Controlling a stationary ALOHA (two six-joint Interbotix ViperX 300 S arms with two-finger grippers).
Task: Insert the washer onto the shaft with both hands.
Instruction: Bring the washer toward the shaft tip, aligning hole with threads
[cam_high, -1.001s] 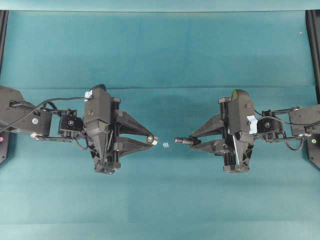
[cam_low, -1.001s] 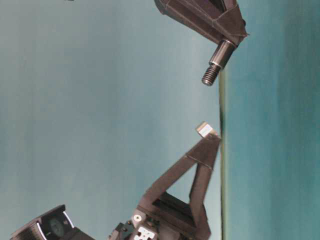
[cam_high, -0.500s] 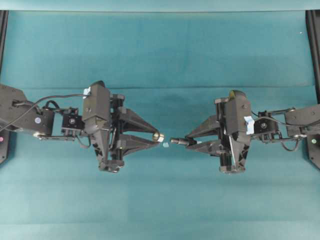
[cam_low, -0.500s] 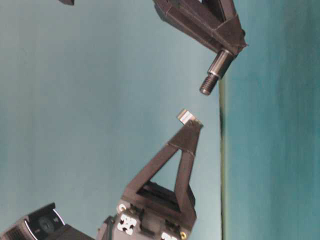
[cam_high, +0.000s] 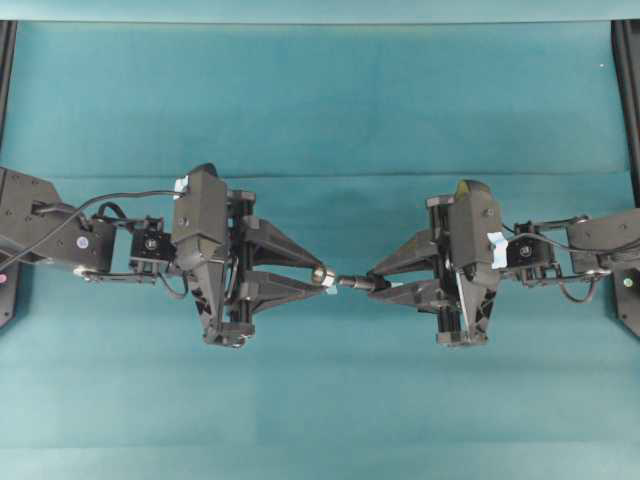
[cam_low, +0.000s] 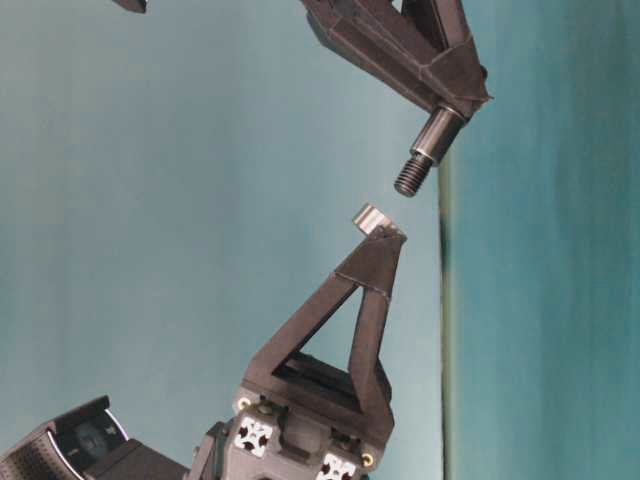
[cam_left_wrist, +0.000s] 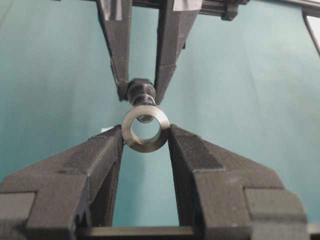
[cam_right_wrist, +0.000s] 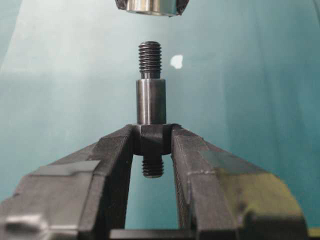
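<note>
Steel ring and steel rod are nearly nose to nose over the teal cloth (cam_high: 320, 100). My left gripper (cam_left_wrist: 145, 137) pinches the washer (cam_left_wrist: 145, 129) by its rim, hole facing the shaft (cam_right_wrist: 151, 97), which my right gripper (cam_right_wrist: 152, 140) clamps at its thick collar. I judge this the alignment step: the threaded tip sits just short of the washer, slightly off its hole. Next I'd centre it, then ease in straight.
</note>
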